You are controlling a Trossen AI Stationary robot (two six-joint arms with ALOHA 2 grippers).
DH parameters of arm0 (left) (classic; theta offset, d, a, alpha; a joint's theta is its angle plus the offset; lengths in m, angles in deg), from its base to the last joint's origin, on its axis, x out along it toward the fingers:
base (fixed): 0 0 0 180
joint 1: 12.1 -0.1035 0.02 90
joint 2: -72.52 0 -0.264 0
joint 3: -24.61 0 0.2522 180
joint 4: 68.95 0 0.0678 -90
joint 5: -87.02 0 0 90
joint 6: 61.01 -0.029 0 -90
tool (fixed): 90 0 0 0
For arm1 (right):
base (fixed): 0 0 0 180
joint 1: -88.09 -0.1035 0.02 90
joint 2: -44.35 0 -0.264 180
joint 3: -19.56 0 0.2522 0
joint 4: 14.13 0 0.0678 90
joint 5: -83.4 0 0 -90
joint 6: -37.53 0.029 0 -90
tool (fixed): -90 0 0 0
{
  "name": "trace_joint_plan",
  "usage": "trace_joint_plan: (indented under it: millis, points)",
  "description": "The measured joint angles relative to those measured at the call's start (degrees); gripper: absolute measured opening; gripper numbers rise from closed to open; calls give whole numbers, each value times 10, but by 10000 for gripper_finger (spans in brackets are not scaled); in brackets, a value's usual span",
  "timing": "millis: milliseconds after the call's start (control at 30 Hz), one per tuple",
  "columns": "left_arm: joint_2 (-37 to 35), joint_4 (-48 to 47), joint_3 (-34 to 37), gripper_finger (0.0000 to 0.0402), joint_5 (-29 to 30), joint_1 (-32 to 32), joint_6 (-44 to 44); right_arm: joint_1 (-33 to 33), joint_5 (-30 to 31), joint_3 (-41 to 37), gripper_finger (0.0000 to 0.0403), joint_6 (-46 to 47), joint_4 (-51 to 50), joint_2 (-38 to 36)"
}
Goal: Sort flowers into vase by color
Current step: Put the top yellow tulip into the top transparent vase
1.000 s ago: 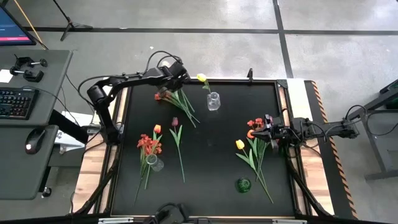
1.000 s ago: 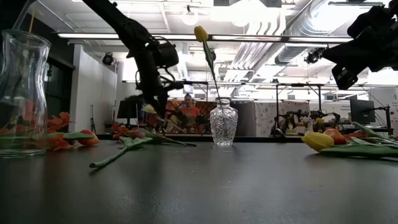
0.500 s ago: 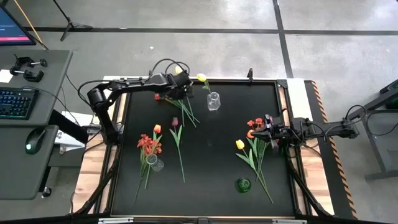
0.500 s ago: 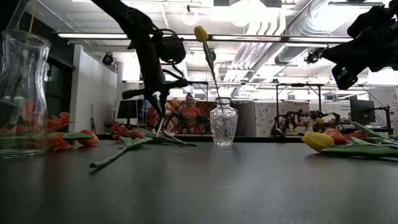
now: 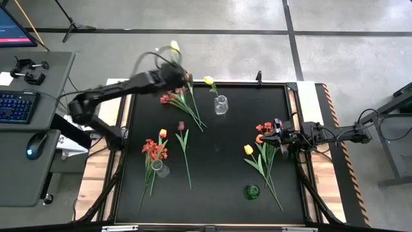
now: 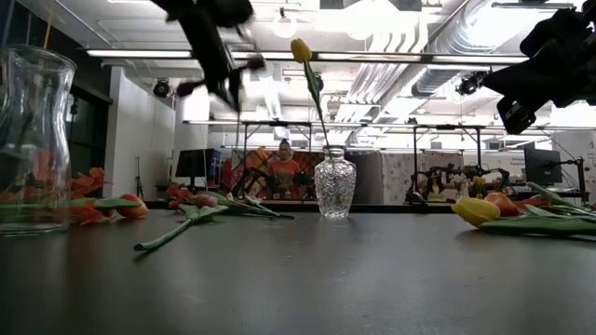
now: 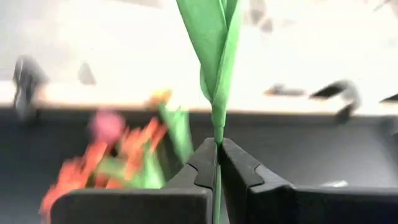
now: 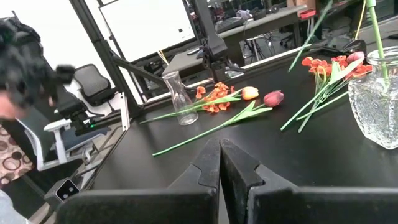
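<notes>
One yellow tulip (image 5: 174, 46) pinched by stem in left gripper (image 7: 217, 149); thin stem may slip, miss crystal vase (image 5: 221, 104). Right gripper (image 8: 219, 149) closed, empty.

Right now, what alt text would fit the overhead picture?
The left gripper, shut on a yellow tulip, is raised above the black table, where loose tulips and glass vases lie. The shut right gripper waits above red tulips.
</notes>
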Motion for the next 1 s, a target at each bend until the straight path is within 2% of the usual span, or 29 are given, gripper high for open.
trace_joint_plan:
  millis: [167,267,433,600,700,867,1000]
  points:
    - [-97,169,0,0,-2,-13,-141,0,0,0,0,0,0,0]
    - [-119,288,-1,0,-39,-11,-237,0,0,0,0,0,0,0]
    - [-83,441,-1,0,-135,-7,-319,0,0,0,0,0,0,0]
    - [0,591,-13,0,-217,-7,-320,0,0,0,0,0,0,0]
    - [44,603,-51,0,-248,2,-321,0,0,0,0,0,0,0]
    - [109,545,-100,0,-319,26,-350,0,0,0,0,0,0,0]
    - [140,529,-107,0,-330,38,-351,0,0,0,0,0,0,0]
